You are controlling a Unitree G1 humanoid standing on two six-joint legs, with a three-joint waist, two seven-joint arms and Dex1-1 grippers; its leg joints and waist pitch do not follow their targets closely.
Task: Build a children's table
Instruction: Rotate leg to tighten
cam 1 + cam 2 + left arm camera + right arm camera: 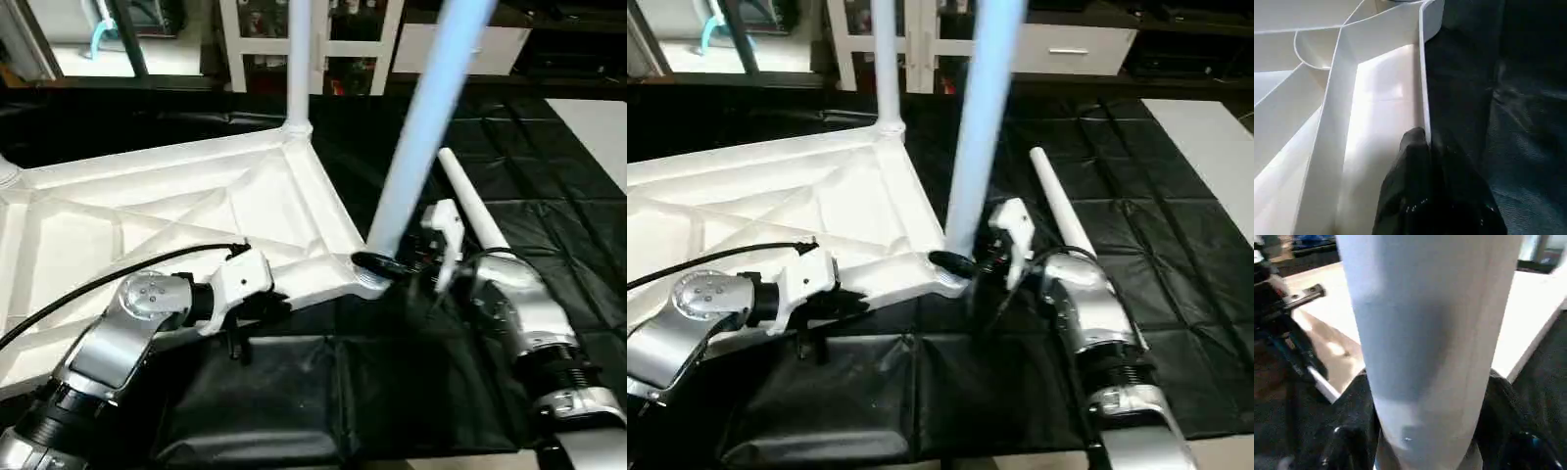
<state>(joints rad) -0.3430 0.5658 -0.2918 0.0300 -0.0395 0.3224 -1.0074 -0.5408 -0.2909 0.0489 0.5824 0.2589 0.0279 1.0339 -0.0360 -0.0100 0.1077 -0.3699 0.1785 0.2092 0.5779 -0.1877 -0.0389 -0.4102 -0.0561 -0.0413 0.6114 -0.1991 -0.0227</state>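
Progress: you had one leg (pixel 299 59) seated; right gripper (pixel 960 266) clamped a second leg (pixel 421 137) at its socket (pixel 370 279); left gripper (pixel 1422 147) pinched the top's rim (pixel 1425 88); a spare leg (pixel 470 201) lay loose.

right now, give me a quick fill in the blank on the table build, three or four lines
1. The left gripper is shut on the tabletop's ____.
2. The right gripper holds a leg at the near corner ____.
3. Another leg stands in the ____ corner.
4. A loose leg lies on the ____ sheet.

Missing: rim; socket; far; black
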